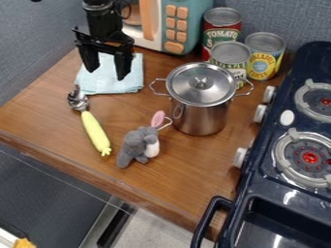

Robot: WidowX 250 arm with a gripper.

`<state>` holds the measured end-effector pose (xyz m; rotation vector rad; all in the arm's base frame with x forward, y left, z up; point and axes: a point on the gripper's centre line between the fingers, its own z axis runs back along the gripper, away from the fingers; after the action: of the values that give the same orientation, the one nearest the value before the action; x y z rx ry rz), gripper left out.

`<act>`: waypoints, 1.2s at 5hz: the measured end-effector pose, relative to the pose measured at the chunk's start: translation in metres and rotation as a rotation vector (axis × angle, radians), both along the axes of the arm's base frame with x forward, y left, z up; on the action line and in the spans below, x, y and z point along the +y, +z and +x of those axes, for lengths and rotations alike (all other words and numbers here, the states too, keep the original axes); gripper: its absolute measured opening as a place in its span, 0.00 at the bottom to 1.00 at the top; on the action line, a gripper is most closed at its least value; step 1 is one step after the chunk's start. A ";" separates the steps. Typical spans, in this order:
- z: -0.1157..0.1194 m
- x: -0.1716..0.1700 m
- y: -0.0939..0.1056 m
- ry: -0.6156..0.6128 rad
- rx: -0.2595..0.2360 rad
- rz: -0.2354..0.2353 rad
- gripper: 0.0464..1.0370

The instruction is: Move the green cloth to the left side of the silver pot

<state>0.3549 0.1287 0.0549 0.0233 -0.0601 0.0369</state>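
Note:
My gripper (107, 70) hangs at the upper left with its two fingers spread apart, over the cloth, nothing visible between them. The cloth (132, 81), pale blue-green, lies flat on the wooden counter below and behind the fingers, its upper part partly covered by the gripper. Whether the fingertips touch it I cannot tell. The silver pot (199, 114), lidded and with wire handles, stands upright to the right of the cloth and a little nearer the front, apart from it.
A ladle with a yellow handle (96, 131) and a grey plush toy (137, 147) lie in front. Cans (263, 55) stand behind the pot, beside a toy microwave (174, 24). The dark stove (284, 193) borders the right; the counter's front edge (84, 172) runs diagonally.

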 end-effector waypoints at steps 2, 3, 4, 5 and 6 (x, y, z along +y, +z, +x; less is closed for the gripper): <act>0.013 0.016 -0.014 0.066 -0.011 0.047 0.96; 0.030 0.026 -0.029 0.126 -0.022 0.059 0.96; 0.040 0.040 -0.039 0.207 -0.030 0.047 0.96; 0.042 0.045 -0.043 0.232 -0.026 0.060 0.96; 0.037 0.042 -0.047 0.237 0.002 0.053 0.96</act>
<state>0.3915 0.1708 0.0078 0.0838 -0.0561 0.2718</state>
